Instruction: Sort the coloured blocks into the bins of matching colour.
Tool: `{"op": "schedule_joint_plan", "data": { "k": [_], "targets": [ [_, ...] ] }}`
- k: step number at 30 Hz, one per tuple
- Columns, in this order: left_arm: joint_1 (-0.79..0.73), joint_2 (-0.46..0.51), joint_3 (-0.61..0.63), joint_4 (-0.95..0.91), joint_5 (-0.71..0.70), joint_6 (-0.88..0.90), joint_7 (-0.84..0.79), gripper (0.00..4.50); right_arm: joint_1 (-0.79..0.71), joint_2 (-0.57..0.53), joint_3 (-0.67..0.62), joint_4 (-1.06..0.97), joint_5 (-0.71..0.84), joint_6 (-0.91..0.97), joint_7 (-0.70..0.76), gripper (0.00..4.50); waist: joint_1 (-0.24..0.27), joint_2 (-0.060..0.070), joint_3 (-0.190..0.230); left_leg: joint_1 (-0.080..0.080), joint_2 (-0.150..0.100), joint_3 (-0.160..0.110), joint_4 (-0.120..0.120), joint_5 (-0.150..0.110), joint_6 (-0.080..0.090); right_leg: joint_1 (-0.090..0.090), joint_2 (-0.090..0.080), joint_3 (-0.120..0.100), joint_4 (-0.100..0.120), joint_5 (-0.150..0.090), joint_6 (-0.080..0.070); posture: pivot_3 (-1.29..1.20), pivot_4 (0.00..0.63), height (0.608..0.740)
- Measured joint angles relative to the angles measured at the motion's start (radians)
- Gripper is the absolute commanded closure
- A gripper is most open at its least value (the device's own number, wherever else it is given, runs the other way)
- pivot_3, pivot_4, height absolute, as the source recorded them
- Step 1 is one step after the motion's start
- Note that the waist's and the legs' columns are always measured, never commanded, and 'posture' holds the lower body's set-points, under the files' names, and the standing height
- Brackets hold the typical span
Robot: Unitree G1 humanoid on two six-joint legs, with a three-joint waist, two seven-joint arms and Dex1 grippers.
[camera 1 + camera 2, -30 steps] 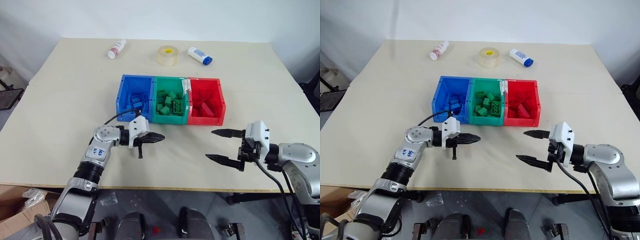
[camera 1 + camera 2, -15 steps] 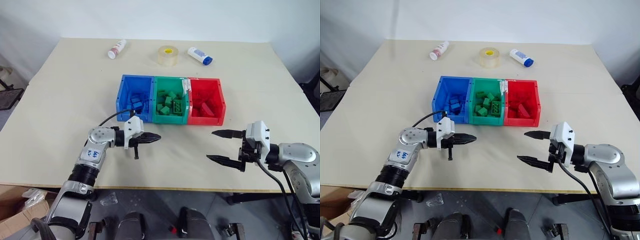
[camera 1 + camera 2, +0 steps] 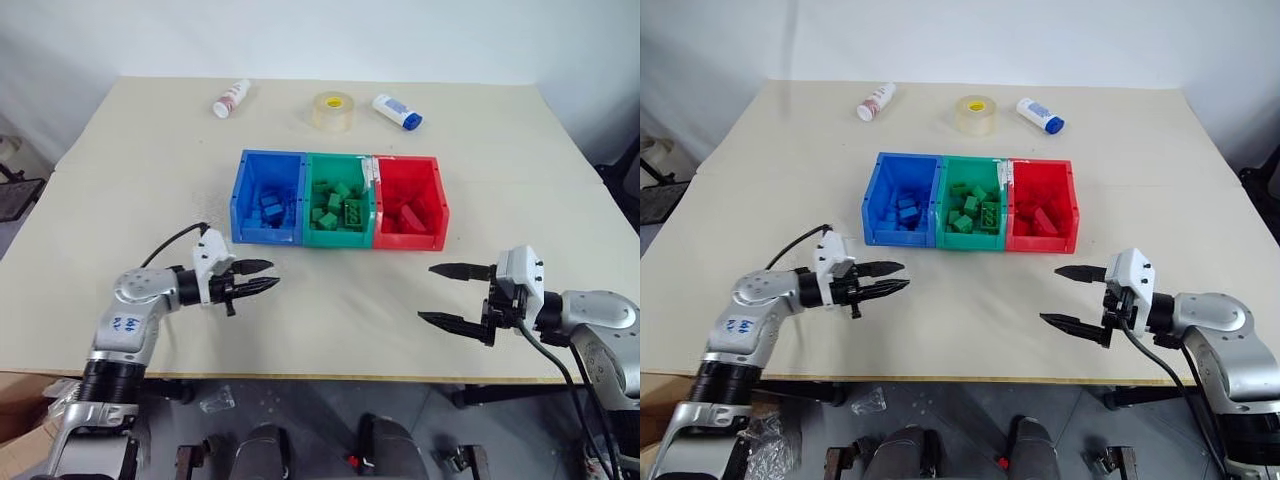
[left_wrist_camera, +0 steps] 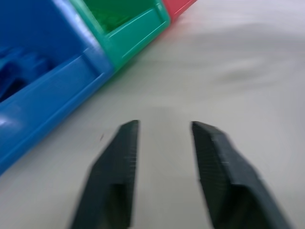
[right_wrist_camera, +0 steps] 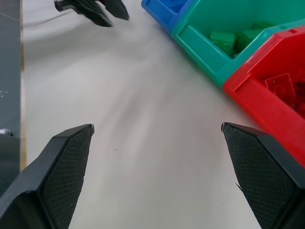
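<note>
The three bins stand joined in a row mid-table: blue bin (image 3: 264,234), green bin (image 3: 340,238), red bin (image 3: 408,241). Blue blocks (image 3: 270,205) lie in the blue bin, green blocks (image 3: 338,207) in the green one, red blocks (image 3: 412,215) in the red one. My left gripper (image 3: 268,275) hovers over bare table in front of the blue bin's left corner, open with nothing between its fingers (image 4: 119,162). My right gripper (image 3: 428,292) hangs in front of the red bin, to its right, wide open and holding nothing.
At the table's far edge lie a white bottle with a red label (image 3: 231,98), a clear tape roll (image 3: 333,110) and a white bottle with a blue cap (image 3: 397,110). Bare tabletop (image 3: 340,300) stretches between the grippers up to the front edge.
My left gripper has drawn back to the left, away from the front of the green bin, and its fingers have gone from shut to open. The right gripper has kept still.
</note>
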Motion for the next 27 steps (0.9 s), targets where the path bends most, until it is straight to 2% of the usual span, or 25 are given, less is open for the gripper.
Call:
{"op": "schedule_joint_plan", "data": {
  "k": [5, 6, 14, 22, 27],
  "targets": [
    [0.083, 0.038, 0.081, -0.068, -0.050, 0.018, 0.006, 0.08, -0.032, -0.003, 0.008, 0.056, -0.014, -0.003, 0.030, 0.00, -0.001, 0.000, 0.000, 0.000, 0.000, 0.000, 0.000, 0.000, 0.000, 0.000, 0.000, 0.000, 0.000, 0.000, 0.000, 0.00, 0.150, 0.740],
    [0.100, 0.045, 0.094, -0.076, -0.057, 0.011, 0.001, 0.02, -0.038, -0.003, 0.014, 0.069, -0.016, -0.004, 0.036, 0.00, -0.001, 0.000, 0.000, 0.000, 0.000, 0.000, 0.000, 0.000, 0.000, 0.000, 0.000, 0.000, 0.000, 0.000, 0.000, 0.00, 0.150, 0.740],
    [0.132, 0.071, 0.165, -0.051, -0.076, -0.050, 0.001, 0.02, -0.087, -0.003, 0.028, 0.148, -0.038, -0.027, 0.074, 0.00, -0.001, 0.000, 0.000, 0.000, 0.000, 0.000, 0.000, 0.000, 0.000, 0.000, 0.000, 0.000, 0.000, 0.000, 0.000, 0.00, 0.150, 0.740],
    [0.126, 0.081, 0.170, 0.004, -0.076, -0.071, 0.014, 0.02, -0.087, -0.003, 0.029, 0.154, -0.045, -0.030, 0.077, 0.00, -0.002, 0.000, 0.000, 0.000, 0.000, 0.000, 0.000, 0.000, 0.000, 0.000, 0.000, 0.000, 0.000, 0.000, 0.000, 0.00, 0.150, 0.740],
    [0.087, 0.081, 0.167, 0.040, 0.000, -0.155, 0.092, 0.02, -0.102, -0.003, 0.029, 0.170, -0.050, -0.038, 0.076, 0.00, -0.002, 0.000, 0.000, 0.000, 0.000, 0.000, -0.001, 0.000, 0.000, 0.000, 0.000, 0.000, 0.000, 0.000, 0.000, 0.00, 0.150, 0.740]
  ]
}}
